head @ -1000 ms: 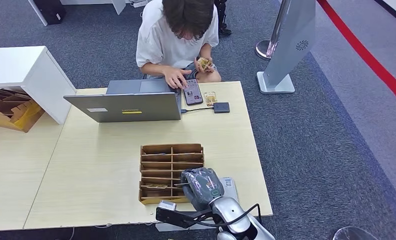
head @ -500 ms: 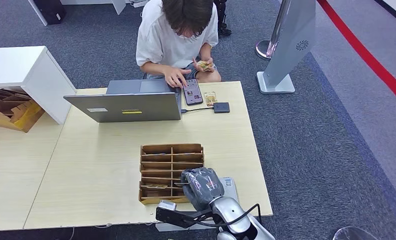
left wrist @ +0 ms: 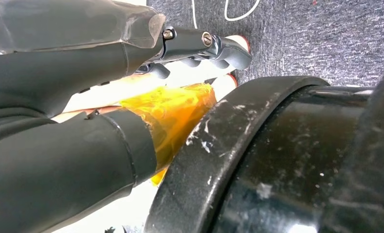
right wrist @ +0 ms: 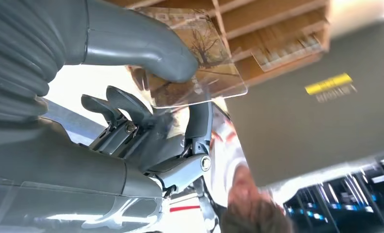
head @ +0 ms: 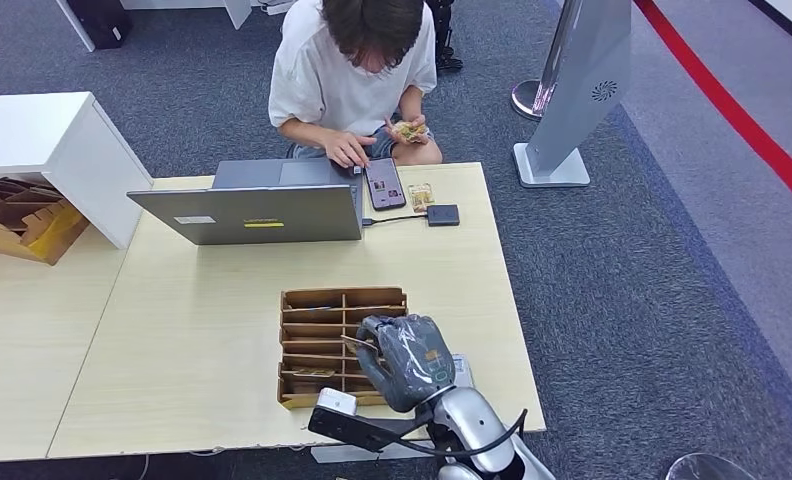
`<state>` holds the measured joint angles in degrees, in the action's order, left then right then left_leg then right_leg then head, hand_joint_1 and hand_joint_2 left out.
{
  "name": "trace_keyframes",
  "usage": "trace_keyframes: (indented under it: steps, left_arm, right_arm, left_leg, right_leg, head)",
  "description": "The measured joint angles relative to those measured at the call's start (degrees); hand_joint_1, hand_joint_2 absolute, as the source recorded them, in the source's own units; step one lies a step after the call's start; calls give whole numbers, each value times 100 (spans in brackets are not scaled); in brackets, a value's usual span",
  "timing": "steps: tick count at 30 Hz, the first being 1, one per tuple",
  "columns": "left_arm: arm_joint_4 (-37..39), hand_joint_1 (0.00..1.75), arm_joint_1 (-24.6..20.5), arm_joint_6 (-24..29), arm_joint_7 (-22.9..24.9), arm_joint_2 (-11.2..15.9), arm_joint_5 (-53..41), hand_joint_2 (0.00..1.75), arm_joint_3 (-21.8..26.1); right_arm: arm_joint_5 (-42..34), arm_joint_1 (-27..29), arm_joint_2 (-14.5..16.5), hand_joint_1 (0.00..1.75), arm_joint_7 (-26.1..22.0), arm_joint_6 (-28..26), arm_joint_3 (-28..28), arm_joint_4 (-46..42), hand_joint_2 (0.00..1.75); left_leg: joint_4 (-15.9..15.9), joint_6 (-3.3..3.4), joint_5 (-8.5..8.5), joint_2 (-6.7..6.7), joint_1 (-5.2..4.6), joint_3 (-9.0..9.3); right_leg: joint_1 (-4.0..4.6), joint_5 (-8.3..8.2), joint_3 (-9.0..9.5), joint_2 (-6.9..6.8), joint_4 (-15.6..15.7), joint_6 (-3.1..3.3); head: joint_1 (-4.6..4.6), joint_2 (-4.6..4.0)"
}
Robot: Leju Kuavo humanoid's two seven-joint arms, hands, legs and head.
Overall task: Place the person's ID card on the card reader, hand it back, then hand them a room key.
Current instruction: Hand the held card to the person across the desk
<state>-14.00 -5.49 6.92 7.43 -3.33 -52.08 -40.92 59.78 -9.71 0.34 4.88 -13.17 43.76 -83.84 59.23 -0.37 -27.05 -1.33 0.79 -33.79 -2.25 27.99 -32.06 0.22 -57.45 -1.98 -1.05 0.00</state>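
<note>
My right hand hovers over the near right part of the wooden slot organizer. It pinches a clear room key card with a tree picture between thumb and fingers; in the head view the card sticks out toward the organizer. The person crouches at the far side and holds a small card. Another card lies by the dark card reader. My left hand hangs low with its fingers stretched out and nothing in it.
An open grey laptop stands at the far side of the light wood table, with a phone beside it. A white cabinet and cardboard inserts lie to the left. A grey kiosk stand rises on the carpet.
My right hand has risen over the organizer, and the card now shows beyond its fingers. The person's hand has drawn back from the phone a little.
</note>
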Motion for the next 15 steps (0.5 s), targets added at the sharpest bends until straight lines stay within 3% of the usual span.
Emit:
trace_keyframes:
  steps: [15]
  left_arm:
    - [2,0,27,79,0,1,54,0,0]
  right_arm:
    - [-169,176,-87,175,-274,-348,-148,-1153,175]
  left_leg:
    - [0,0,0,0,0,0]
  right_leg:
    - [0,0,0,0,0,0]
  head:
    - [0,0]
